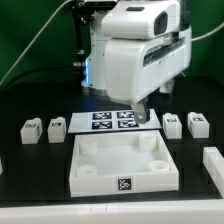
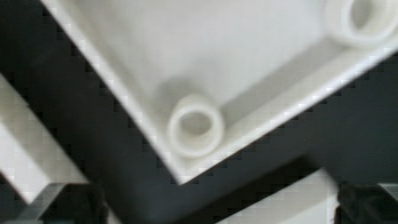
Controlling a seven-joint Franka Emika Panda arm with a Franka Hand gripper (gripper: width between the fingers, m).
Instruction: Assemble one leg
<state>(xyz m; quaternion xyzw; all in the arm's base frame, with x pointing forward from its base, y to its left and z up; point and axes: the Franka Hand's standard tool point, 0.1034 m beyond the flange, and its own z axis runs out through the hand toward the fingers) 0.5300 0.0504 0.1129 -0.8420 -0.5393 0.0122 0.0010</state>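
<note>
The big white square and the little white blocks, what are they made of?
Square panel: probably hard white plastic, smooth and matte; its round corner socket looks moulded. Each leg: likely the same white plastic, even in colour and not shiny, though too small to be sure.

- Leg [image 1: 57,127]: white, with black-and-white square tags on more than one face.
- Panel [image 1: 95,180]: plain white, one black-and-white tag on its edge.
- Marker board [image 1: 112,121]: white, four black-and-white tags.
- Table [image 1: 30,195]: black.
- Arm [image 1: 135,50]: white.
- Backdrop [image 1: 30,40]: green.
</note>
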